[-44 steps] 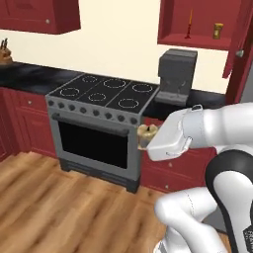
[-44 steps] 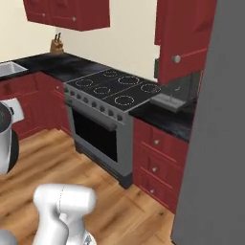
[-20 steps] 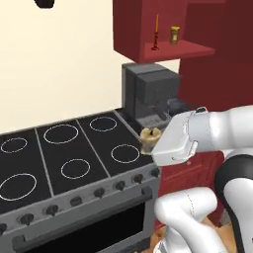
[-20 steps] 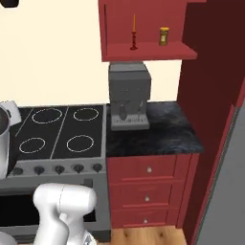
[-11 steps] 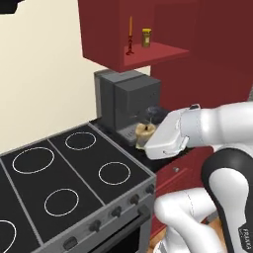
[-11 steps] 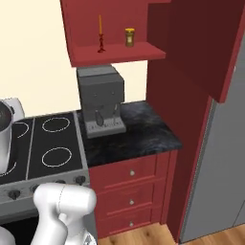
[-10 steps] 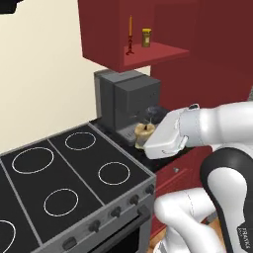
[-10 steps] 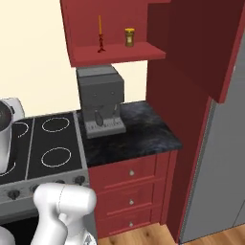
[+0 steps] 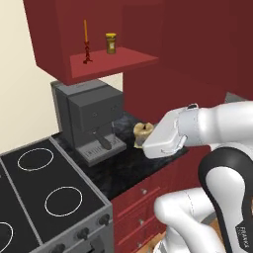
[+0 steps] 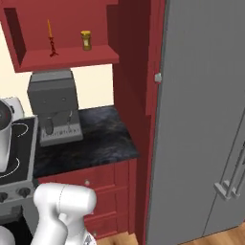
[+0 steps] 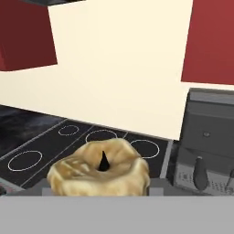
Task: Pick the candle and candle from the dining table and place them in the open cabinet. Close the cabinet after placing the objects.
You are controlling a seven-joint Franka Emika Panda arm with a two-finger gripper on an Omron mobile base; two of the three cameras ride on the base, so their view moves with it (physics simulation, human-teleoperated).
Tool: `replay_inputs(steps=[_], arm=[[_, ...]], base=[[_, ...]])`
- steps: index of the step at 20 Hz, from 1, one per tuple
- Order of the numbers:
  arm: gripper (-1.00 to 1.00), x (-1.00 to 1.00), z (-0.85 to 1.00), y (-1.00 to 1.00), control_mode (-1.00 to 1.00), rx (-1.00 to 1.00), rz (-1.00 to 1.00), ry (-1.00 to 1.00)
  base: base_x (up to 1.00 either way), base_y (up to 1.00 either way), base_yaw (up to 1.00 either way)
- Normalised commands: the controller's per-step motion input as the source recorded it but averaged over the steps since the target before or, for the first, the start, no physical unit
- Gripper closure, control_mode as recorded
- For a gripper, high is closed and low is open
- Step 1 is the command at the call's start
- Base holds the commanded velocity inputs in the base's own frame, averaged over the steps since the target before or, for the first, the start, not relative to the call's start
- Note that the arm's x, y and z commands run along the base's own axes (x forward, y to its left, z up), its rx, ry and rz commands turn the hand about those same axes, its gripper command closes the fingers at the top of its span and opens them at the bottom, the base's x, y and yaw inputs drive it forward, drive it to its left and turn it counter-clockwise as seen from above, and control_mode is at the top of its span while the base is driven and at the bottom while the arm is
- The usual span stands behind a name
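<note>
A squat tan candle with a dark wick sits upright close before the hand camera. Inside the open dark red cabinet, a thin orange taper stands upright on the shelf.

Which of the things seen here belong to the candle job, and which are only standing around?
Belong to the job: tan candle, being carried; orange taper, on the shelf; open cabinet.

Standing around: coffee machine; stove; fridge; yellow jar beside the taper.
</note>
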Motion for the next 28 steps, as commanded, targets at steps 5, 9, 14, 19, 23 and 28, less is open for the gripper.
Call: replay_inputs(steps=[5,9,14,19,23,28], arm=[[1.00,0.00,0.00,0.00,1.00,0.00,0.00,0.00],[1.00,0.00,0.00,0.00,1.00,0.00,0.00,0.00],[1.00,0.00,0.00,0.00,1.00,0.00,0.00,0.00],[1.00,0.16,0.28,0.00,-1.00,0.01,-0.07,0.00],[1.00,0.27,0.58,0.00,-1.00,0.01,-0.18,0.00],[1.00,0.17,0.53,-0.24,-1.00,0.04,-0.18,0.00]], base=[[0.72,-0.16,0.00],[0.63,0.00,-0.03],[0.47,0.06,-0.09],[0.12,0.03,-0.05],[0.00,0.00,0.00],[0.00,0.00,0.00]])
